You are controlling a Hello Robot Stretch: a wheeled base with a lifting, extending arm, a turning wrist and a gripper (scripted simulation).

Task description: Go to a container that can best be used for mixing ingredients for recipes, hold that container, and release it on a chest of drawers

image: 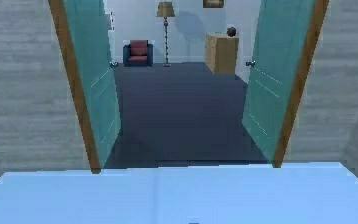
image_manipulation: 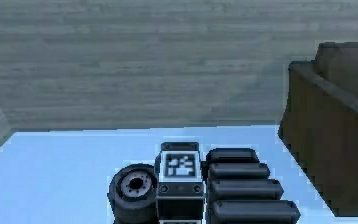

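Through a doorway, a light wooden cabinet [image: 222, 54] stands at the far right of a dark-carpeted room, with a small dark round thing [image: 231, 33] on its top. In the arm side view the arm is drawn in at the bottom edge: a white marked square [image_manipulation: 179, 166] sits on it, with stacked dark segments [image_manipulation: 245, 186] to its right. The gripper's dark round body [image_manipulation: 135, 191] lies left of the square, over a pale blue surface [image_manipulation: 57, 165]. I cannot make out its far end, so I cannot tell whether it holds anything.
Two teal doors [image: 91, 70] [image: 277, 75] stand swung open, leaving a passage onto the dark carpet [image: 182, 105]. A blue armchair with a red cushion [image: 138, 53] and a floor lamp [image: 165, 30] stand at the far wall. A dark brown armchair [image_manipulation: 332, 120] stands at the arm side view's right.
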